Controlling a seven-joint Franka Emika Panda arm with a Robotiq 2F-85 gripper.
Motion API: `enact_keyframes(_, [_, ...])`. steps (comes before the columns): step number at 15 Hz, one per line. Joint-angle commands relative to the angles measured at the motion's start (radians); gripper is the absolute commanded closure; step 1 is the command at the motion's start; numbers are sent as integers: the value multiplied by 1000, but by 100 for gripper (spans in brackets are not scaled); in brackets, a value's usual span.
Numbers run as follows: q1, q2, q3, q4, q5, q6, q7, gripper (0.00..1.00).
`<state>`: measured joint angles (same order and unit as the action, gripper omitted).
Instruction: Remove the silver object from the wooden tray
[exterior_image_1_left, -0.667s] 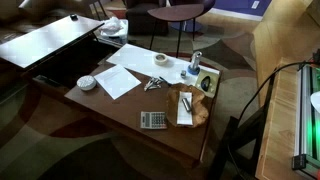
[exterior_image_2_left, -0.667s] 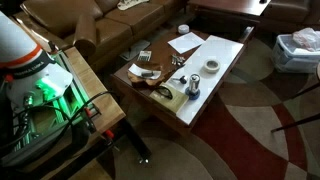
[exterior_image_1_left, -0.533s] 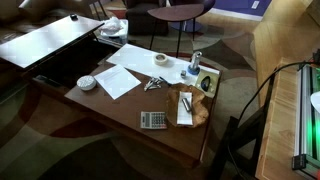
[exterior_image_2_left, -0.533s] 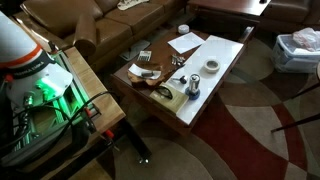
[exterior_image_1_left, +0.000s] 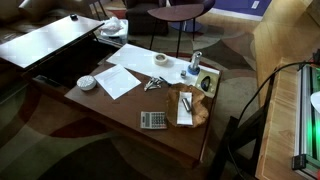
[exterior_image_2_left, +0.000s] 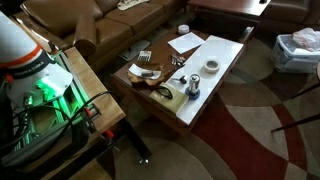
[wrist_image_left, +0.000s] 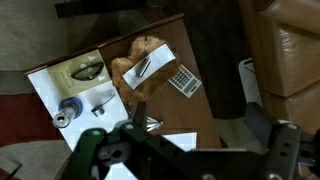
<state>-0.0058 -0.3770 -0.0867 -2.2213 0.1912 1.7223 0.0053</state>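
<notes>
The wooden tray (wrist_image_left: 124, 68) lies on the dark table near its edge, far below the camera in the wrist view. A white paper slip (wrist_image_left: 158, 60) lies across it. The silver object (wrist_image_left: 143, 69), a slender stick, rests on the slip inside the tray. In an exterior view the tray (exterior_image_1_left: 201, 112) sits at the table's near right, with the silver object (exterior_image_1_left: 185, 102) on it. The tray also shows in an exterior view (exterior_image_2_left: 156, 88). My gripper (wrist_image_left: 186, 146) is open and empty, high above the table and well away from the tray. It is out of both exterior views.
A grey calculator (exterior_image_1_left: 153, 120) lies beside the tray. A shiny metal cluster (exterior_image_1_left: 152, 84), a can (exterior_image_1_left: 194, 68), a tape roll (exterior_image_1_left: 160, 60), a white bowl (exterior_image_1_left: 87, 82) and sheets of paper (exterior_image_1_left: 122, 78) share the table. A sofa (exterior_image_2_left: 110, 25) stands behind.
</notes>
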Motion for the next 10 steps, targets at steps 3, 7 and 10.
enact_keyframes(3, [-14, 1, 11, 3, 4, -3, -4, 0])
enact_keyframes(7, [-14, 10, 23, -11, -7, 9, 14, 0])
enact_keyframes(10, [-23, 23, 76, -112, -51, 153, 116, 0])
